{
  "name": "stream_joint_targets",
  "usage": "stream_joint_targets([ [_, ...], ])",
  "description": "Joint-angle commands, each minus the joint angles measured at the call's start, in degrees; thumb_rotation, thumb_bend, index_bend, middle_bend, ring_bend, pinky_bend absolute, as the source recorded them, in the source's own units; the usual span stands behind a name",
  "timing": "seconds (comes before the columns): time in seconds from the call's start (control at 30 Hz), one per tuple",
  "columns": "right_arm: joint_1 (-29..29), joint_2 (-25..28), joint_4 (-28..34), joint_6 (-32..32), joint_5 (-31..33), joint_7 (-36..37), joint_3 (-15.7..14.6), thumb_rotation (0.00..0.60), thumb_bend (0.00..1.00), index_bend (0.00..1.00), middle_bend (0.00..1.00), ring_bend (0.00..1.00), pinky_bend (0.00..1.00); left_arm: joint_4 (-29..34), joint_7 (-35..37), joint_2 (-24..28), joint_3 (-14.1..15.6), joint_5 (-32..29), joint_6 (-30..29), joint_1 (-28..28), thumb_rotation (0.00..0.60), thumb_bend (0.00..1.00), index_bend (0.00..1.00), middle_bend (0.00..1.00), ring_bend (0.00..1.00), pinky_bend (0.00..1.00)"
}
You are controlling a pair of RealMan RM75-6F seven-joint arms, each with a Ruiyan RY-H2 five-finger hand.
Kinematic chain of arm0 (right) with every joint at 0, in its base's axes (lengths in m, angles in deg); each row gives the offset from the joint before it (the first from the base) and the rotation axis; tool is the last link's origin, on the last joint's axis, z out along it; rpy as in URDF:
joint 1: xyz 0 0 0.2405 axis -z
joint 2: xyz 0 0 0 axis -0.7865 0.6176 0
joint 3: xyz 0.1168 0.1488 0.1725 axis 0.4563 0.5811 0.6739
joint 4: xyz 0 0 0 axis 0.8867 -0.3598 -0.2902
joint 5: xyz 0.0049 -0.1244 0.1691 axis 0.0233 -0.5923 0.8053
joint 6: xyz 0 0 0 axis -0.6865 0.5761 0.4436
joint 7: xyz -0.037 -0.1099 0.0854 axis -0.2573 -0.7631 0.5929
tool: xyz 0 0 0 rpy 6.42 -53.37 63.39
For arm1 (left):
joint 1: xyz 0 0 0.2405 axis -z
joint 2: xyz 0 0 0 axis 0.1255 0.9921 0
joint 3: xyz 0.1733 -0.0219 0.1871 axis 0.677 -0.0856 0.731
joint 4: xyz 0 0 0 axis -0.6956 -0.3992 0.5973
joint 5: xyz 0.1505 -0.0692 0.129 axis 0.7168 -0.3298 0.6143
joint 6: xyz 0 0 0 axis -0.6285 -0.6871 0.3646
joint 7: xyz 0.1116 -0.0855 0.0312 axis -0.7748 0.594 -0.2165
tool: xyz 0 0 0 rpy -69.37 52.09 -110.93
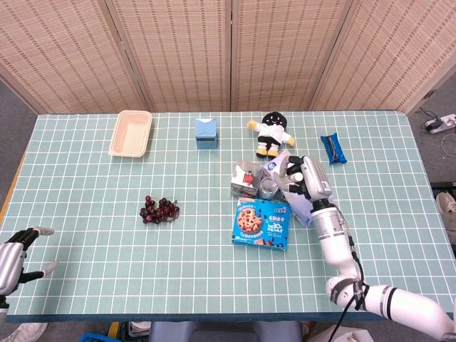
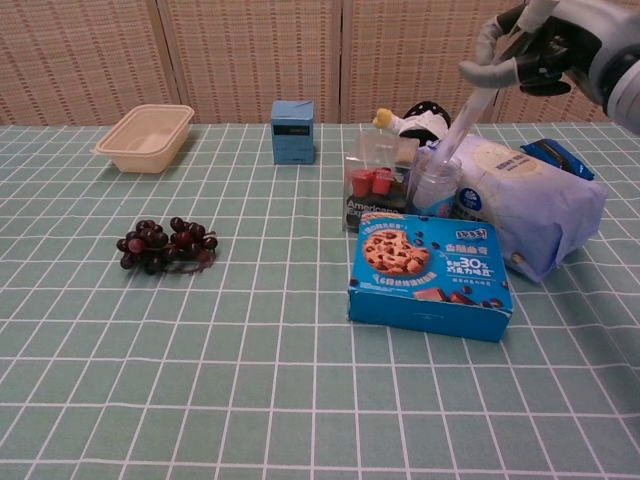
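Head view: the left hand (image 1: 13, 249) rests open at the worktop (image 1: 85, 214) corner; the right hand (image 2: 545, 45) grips a white tube (image 2: 462, 115); the cookie box (image 2: 430, 272) reads "30%".

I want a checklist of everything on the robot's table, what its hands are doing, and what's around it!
Surface: green checked table.
Job's things: white tube slanting over a clear cup, beside a white bag and a cookie box.
Clutter: grapes, beige tray, blue carton, plush doll, blue snack bar, clear box of red cups.
Hands: right hand holds the tube's top; left hand at the near-left edge, fingers apart, holding nothing.
Cables: cable and power strip on the floor, right.
Surroundings: woven screens behind.
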Motion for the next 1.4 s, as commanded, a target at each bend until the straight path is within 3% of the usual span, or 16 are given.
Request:
stream_joint_targets([
  [0.03, -0.2, -0.7, -1.3, -0.7, -0.2, 0.6, -0.4, 0.600, 0.51, 0.85, 1.00, 1.00, 1.00, 0.0, 0.0, 0.0, 0.0, 0.0, 0.0, 0.0, 0.600, 0.10, 0.42, 0.35, 0.34, 0.57],
  [0.47, -1.2, -4.5, -9.8, -2.7, -2.5, 2.0, -2.6, 0.600, 0.51, 0.85, 1.00, 1.00, 1.00, 0.1, 0.3, 0.2, 0.0, 0.0, -0.2, -0.2, 0.600, 0.10, 0.42, 0.35, 0.34, 0.57],
  [0.67, -1.5, -5.6, -11.5, -2.9, -3.2, 2.5, -2.6, 0.600, 0.49, 0.65, 1.00, 1.00, 1.00, 0.1, 0.5, 0.3, -0.1, -0.1, -0.2, -0.2, 0.600, 0.10, 0.42, 0.35, 0.34, 0.57],
  [0.93, -1.3, -5.7, -11.5, -2.9, -3.6, 2.6, -2.5, 0.600, 0.33, 0.44, 1.00, 1.00, 1.00, 0.2, 0.4, 0.4, -0.1, -0.1, -0.2, -0.2, 0.600, 0.10, 0.42, 0.35, 0.34, 0.57],
  [1.17, -0.8, -4.8, -11.2, -2.9, -3.9, 2.9, -2.4, 0.600, 0.11, 0.38, 1.00, 1.00, 1.00, 0.2, 0.1, 0.3, 0.0, -0.1, 0.1, -0.1, 0.600, 0.10, 0.42, 0.35, 0.34, 0.57],
  [1.4, 0.0, -3.5, -10.2, -2.5, -4.9, 3.7, -2.6, 0.600, 0.05, 0.34, 1.00, 1.00, 1.00, 0.2, -0.2, 0.3, 0.0, -0.3, 0.3, -0.1, 0.600, 0.10, 0.42, 0.35, 0.34, 0.57],
])
